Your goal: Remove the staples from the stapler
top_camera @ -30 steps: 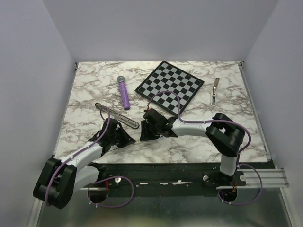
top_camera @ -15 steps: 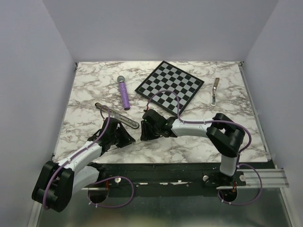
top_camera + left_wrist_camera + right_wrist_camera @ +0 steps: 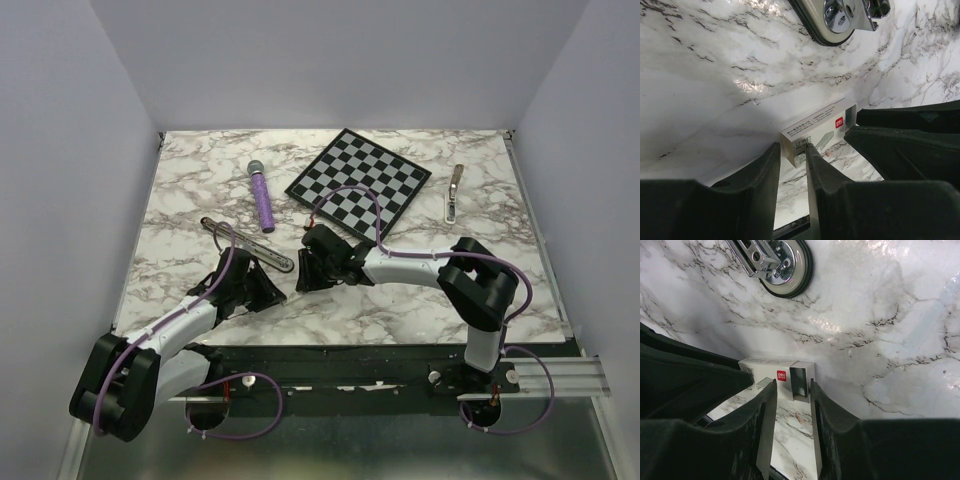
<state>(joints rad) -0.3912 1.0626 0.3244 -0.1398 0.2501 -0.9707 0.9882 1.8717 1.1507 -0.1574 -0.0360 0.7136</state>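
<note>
Left tool [image 3: 792, 147], right tool [image 3: 793, 385] | narrowly parted | straddling staple box [image 3: 820, 122] ends

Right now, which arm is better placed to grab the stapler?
Probably the left. The stapler runs out over its side of the table, just ahead of the left gripper. The right gripper is near only its rounded end.

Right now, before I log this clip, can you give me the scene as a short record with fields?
stapler: lying on the table, left of centre, not held
small white box: on the table between the two arms
left jaws: apart, at one end of the box; grip unclear
right jaws: apart, at the other end; grip unclear
also there: chessboard, purple cylinder, metal bar
</note>
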